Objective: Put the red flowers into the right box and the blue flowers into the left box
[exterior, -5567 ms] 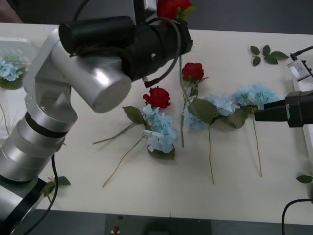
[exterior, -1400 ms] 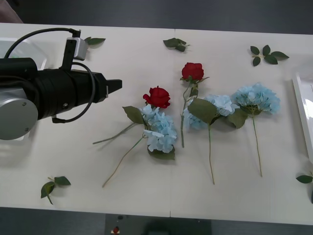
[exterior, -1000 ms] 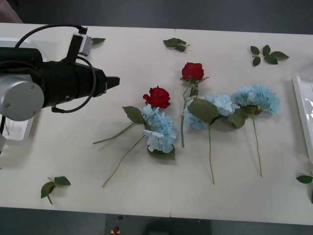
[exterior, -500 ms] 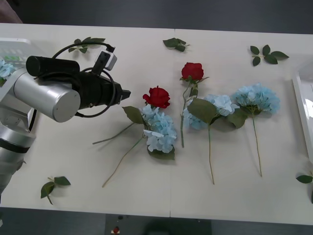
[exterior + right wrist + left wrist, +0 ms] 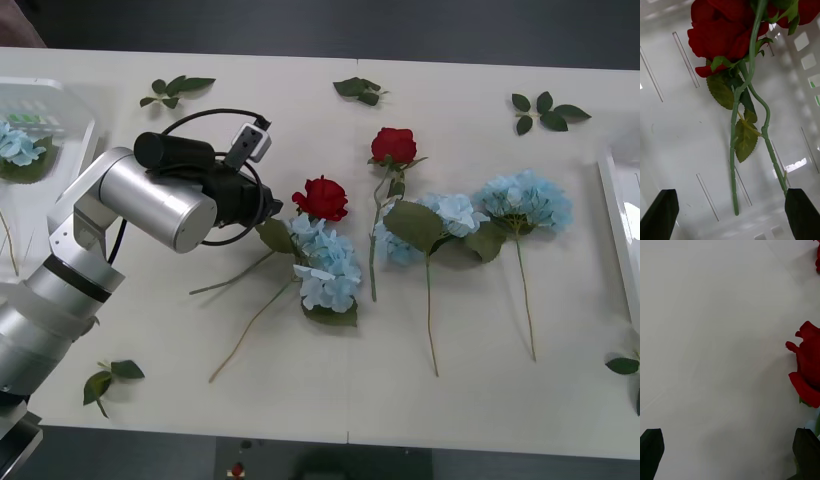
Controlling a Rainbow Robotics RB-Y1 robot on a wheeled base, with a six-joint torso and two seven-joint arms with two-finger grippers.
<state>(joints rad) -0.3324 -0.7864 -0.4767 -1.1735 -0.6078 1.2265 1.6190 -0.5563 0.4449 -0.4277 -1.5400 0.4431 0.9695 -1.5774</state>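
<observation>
While white table (image 5: 150, 330) holds blue flowers (image 5: 325, 265), red flowers (image 5: 322, 197), dark bkgd.

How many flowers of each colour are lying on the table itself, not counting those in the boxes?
Red roses: 2
Blue hydrangeas: 3
Total: 5

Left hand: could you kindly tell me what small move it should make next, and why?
Probably a short shift toward the blue flower beside the nearest rose, then down. The left hand is open and empty above bare table, with that rose at the edge of its view. The right hand hangs open over roses in the right box.
</observation>
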